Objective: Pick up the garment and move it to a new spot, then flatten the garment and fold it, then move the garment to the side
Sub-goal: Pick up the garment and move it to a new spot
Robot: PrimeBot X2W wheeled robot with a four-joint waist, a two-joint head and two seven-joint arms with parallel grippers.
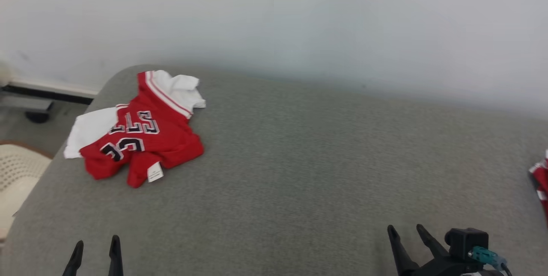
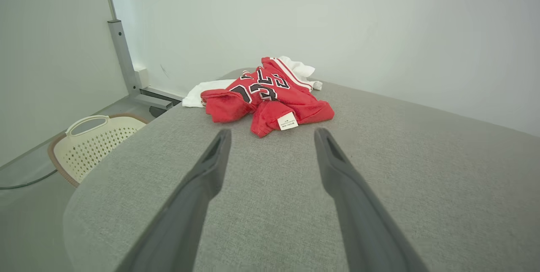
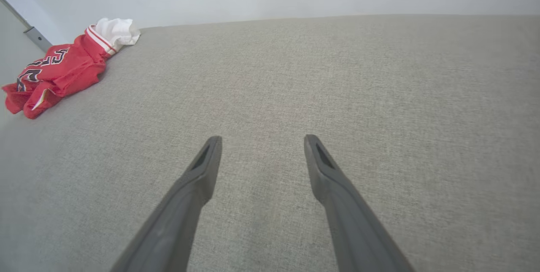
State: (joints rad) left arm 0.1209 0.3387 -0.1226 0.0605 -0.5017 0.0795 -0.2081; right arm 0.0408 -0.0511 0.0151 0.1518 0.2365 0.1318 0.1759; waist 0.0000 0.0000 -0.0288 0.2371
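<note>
— Where is the garment lying?
— I see the red-and-white garment (image 1: pixel 141 139) crumpled at the far left corner of the grey tabletop (image 1: pixel 299 160), its white label (image 1: pixel 155 172) turned toward me. A cream basket (image 2: pixel 93 145) sits on the floor beside that corner.
— And your hands?
— My left hand (image 1: pixel 97 241) is released, fingers (image 2: pixel 209 171) spread, pointing at the garment but well apart from it. My right hand (image 1: pixel 404 227) is released too, holding nothing, low at the near right.
</note>
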